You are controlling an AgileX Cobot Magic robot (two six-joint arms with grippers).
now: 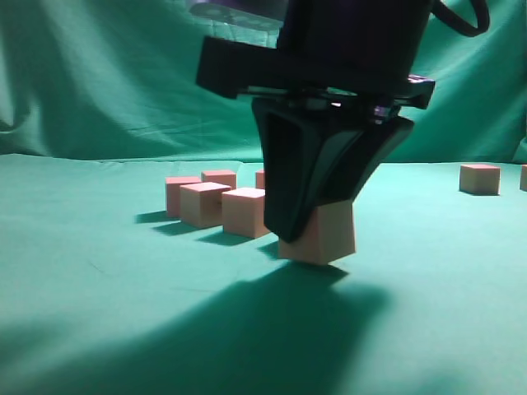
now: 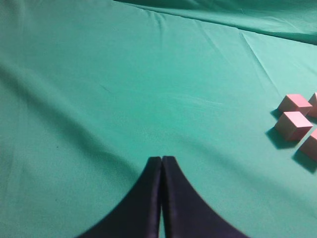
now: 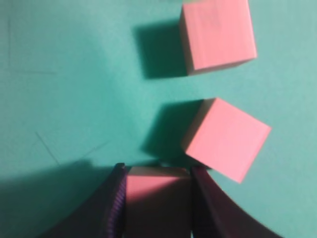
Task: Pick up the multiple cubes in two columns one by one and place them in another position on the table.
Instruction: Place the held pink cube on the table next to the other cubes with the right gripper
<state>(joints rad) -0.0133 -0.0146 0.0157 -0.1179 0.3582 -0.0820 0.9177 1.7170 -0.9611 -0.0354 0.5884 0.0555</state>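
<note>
My right gripper (image 1: 306, 216) is shut on a salmon-pink cube (image 1: 329, 234), held slightly tilted at or just above the teal table (image 1: 99, 313). In the right wrist view the held cube (image 3: 157, 198) sits between the jaws (image 3: 157, 173), with two loose cubes just ahead: a near one (image 3: 228, 139) and a far one (image 3: 218, 34). Several more cubes stand in a cluster behind and left of the gripper, among them a front one (image 1: 244, 211) and another beside it (image 1: 202, 202). My left gripper (image 2: 162, 161) is shut and empty over bare cloth, with cubes (image 2: 293, 124) far to its right.
A lone cube (image 1: 479, 178) stands at the far right, with another cut off at the frame edge (image 1: 524, 177). The wrinkled green backdrop (image 1: 99, 74) hangs behind the table. My gripper's shadow (image 1: 247, 329) falls across the cloth in front.
</note>
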